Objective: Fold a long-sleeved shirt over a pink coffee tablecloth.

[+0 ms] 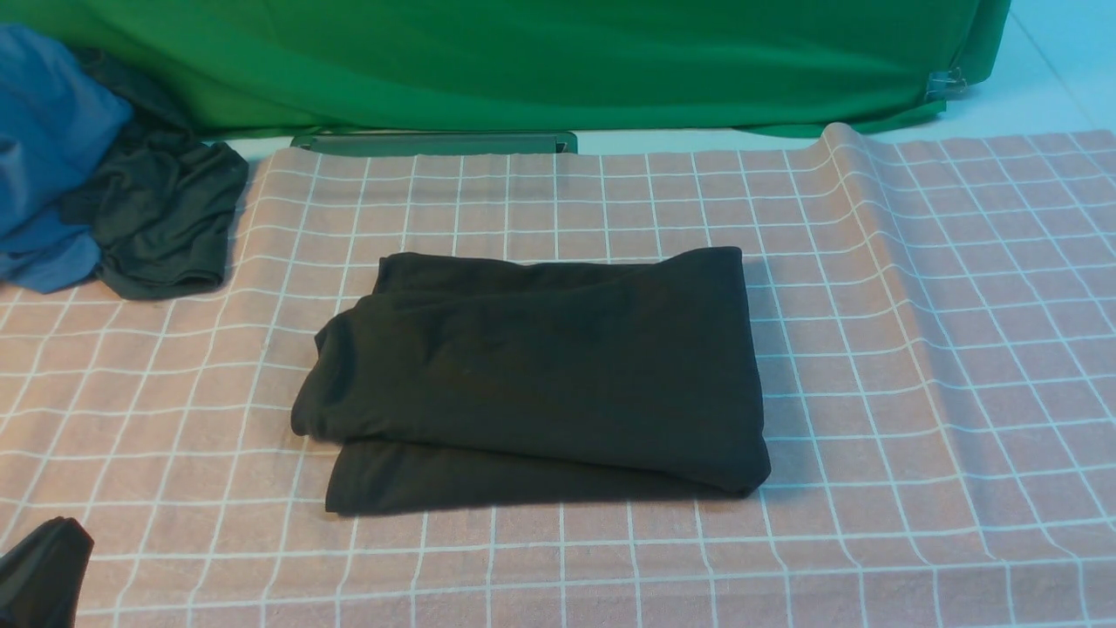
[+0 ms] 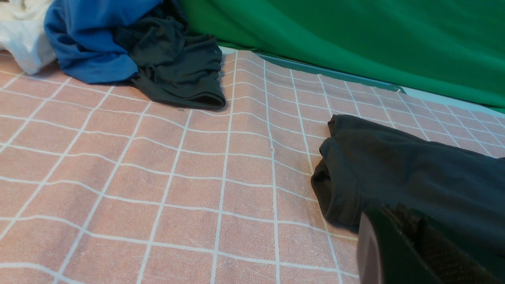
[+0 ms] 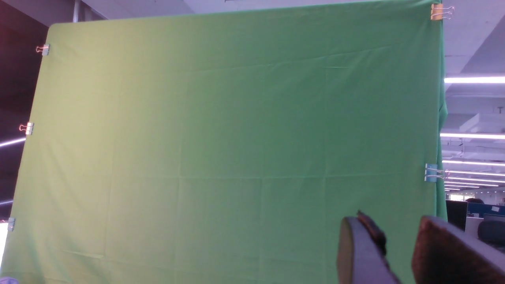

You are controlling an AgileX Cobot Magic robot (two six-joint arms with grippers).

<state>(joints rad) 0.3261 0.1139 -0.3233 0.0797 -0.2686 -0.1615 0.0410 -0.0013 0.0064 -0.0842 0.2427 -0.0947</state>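
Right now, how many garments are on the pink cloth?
4: the black shirt folded mid-cloth; a grey garment, a blue one and a white one piled at the far left. More may be hidden.

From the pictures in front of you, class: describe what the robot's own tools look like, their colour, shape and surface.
Little shows. The left tool is dark, near black, with a flat smooth outer face and a rough, textured inner pad. The right tool has two dark, broad, flat fingers with rounded tips. In the front view only a black corner shows. No cables or markings are visible.
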